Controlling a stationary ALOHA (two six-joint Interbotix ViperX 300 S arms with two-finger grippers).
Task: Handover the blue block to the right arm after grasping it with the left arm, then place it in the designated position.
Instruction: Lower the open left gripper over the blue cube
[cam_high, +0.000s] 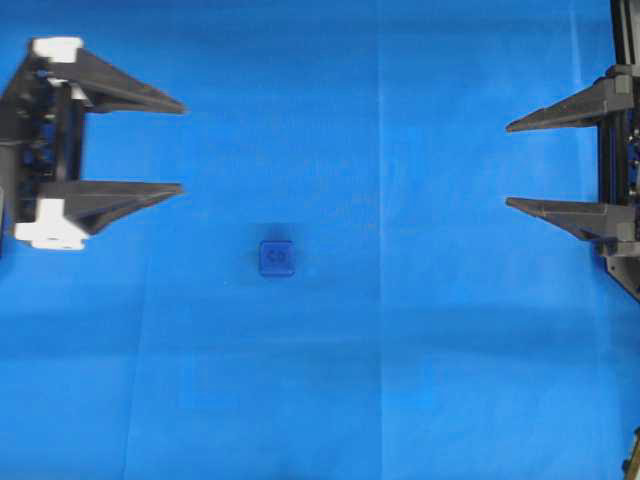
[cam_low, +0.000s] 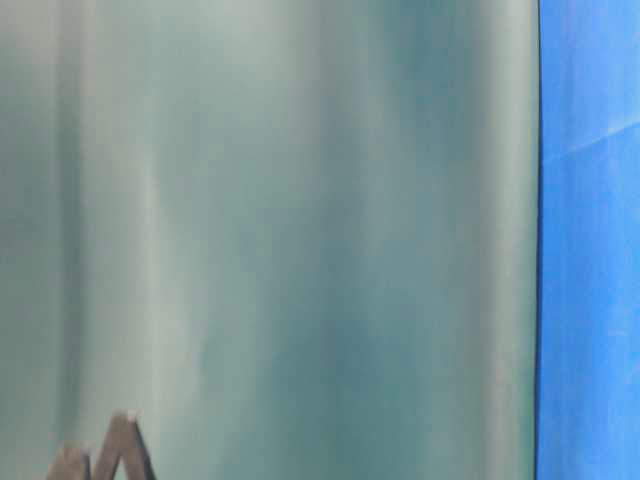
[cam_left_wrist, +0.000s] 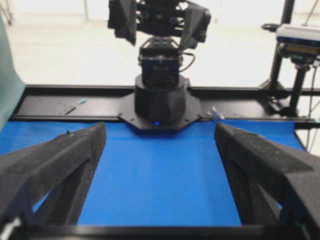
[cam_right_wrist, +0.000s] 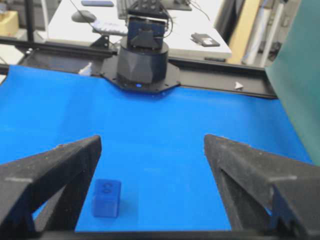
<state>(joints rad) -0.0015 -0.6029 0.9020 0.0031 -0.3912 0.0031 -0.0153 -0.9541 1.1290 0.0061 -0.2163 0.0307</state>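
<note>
The blue block (cam_high: 276, 258) is a small dark-blue cube lying on the blue cloth (cam_high: 400, 380), a little left of centre, with an embossed mark on its top. My left gripper (cam_high: 183, 147), with white blocks on its frame, hovers open at the far left, up and left of the block and apart from it. My right gripper (cam_high: 507, 165) stands open at the far right. In the right wrist view the block (cam_right_wrist: 106, 198) sits low, just inside the left finger (cam_right_wrist: 55, 175) of the right gripper (cam_right_wrist: 152, 139). The left gripper (cam_left_wrist: 160, 129) has only cloth between its fingers.
Each wrist view faces the opposite arm's black base (cam_left_wrist: 159, 95) (cam_right_wrist: 141, 57) on a black rail at the cloth's edge. A grey-green panel (cam_low: 270, 230) fills most of the table-level view and the cloth shows at the right (cam_right_wrist: 300, 75). No marked spot shows on the cloth.
</note>
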